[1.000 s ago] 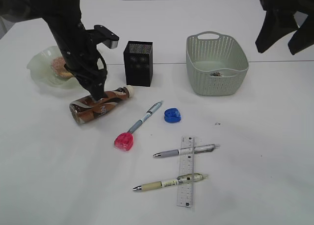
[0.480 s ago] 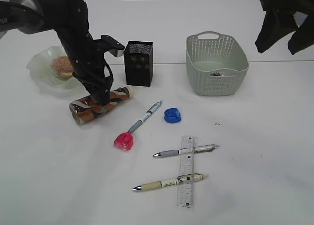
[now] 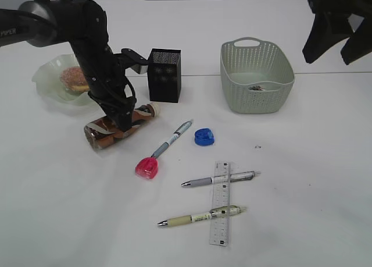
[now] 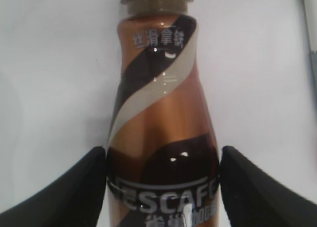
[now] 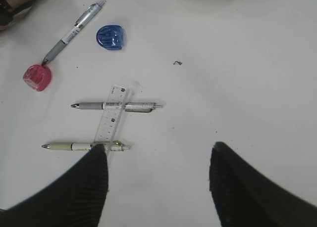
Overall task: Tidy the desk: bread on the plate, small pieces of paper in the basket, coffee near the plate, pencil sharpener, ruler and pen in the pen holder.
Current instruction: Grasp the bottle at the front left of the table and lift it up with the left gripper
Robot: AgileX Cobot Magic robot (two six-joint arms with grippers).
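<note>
Presently the left gripper [image 4: 162, 187] clamps the Nescafé coffee bottle [image 3: 119, 127] lying on the desk [image 3: 302, 180] at five o'clock of the glass plate [image 3: 49, 81], while the right gripper [image 5: 157, 182] hangs wide, empty.

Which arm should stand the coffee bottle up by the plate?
Left. Its end effector already straddles the lying coffee bottle, close to the plate; the right end effector hangs open and empty above the right side of the desk.
</note>
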